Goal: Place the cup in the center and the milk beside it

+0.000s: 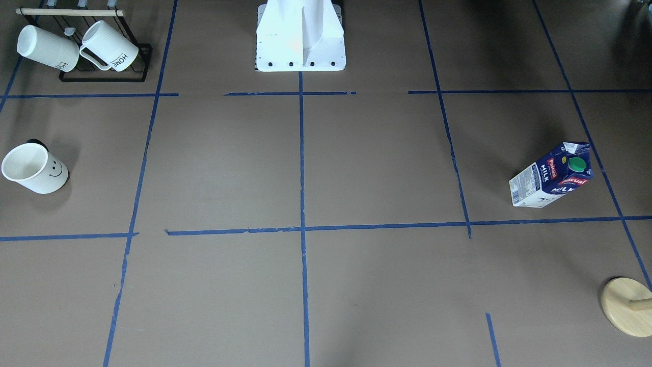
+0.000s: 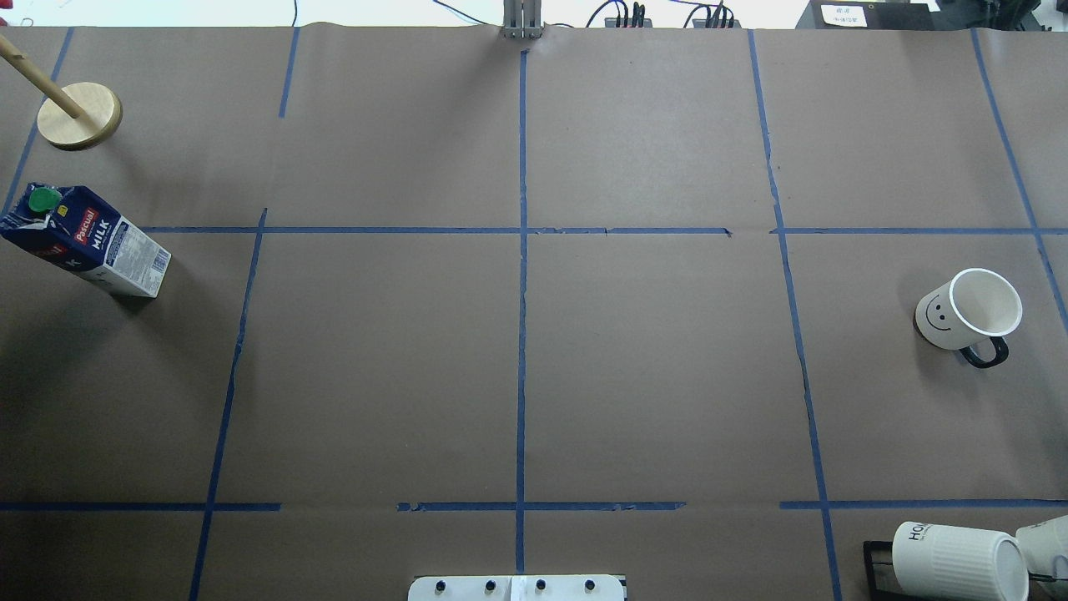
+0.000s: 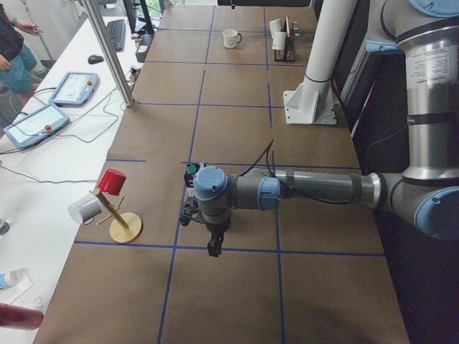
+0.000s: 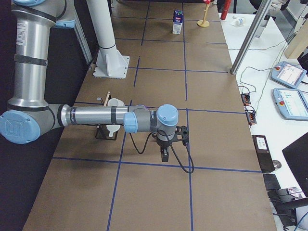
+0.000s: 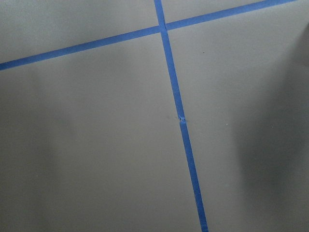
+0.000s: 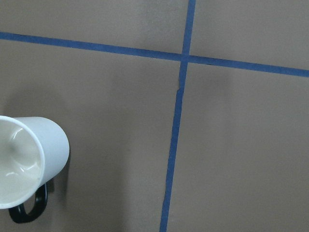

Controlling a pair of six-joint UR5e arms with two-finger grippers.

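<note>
The cup (image 1: 35,168), white with a smiley face, stands upright near the table's end on my right side; it also shows in the overhead view (image 2: 968,310) and at the lower left of the right wrist view (image 6: 29,164). The milk (image 1: 552,176) stands upright near the opposite end (image 2: 83,242). The center (image 1: 302,229) tape crossing (image 2: 522,230) is bare. My left gripper (image 3: 214,247) hangs high near the milk; my right gripper (image 4: 164,156) hangs high near the cup. Both show only in side views, so I cannot tell if they are open or shut.
A black rack with two ribbed "HOME" mugs (image 1: 102,56) stands near the robot on its right side (image 2: 951,559). A wooden mug tree (image 2: 79,115) stands beyond the milk. The white robot base (image 1: 300,35) is at the near edge's middle.
</note>
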